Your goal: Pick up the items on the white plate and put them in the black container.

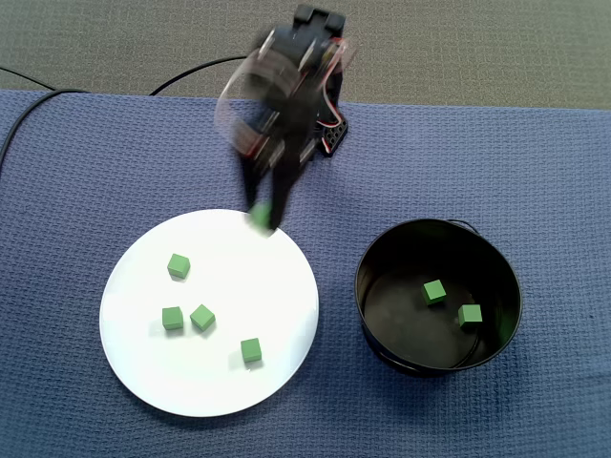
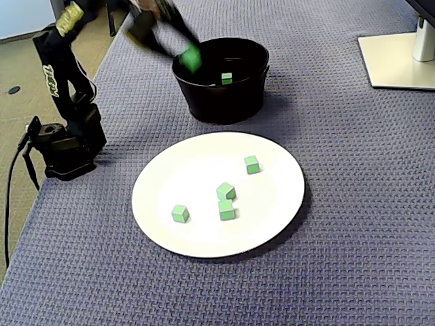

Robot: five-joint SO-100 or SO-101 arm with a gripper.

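The motion-blurred gripper (image 1: 264, 216) was clenched on a green cube (image 2: 192, 58), raised over the white plate's (image 1: 134, 382) edge. Four other cubes (image 1: 179, 265) lay on that plate, beside the black container (image 1: 391, 258).

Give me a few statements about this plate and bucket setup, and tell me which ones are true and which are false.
1. Four green cubes lie on the white plate. True.
2. The black container is empty. False: two cubes sit inside it.
3. The gripper holds a green cube. True, though motion blurs it.
4. Two cubes on the plate are stacked. False: all four lie singly, two of them close together.
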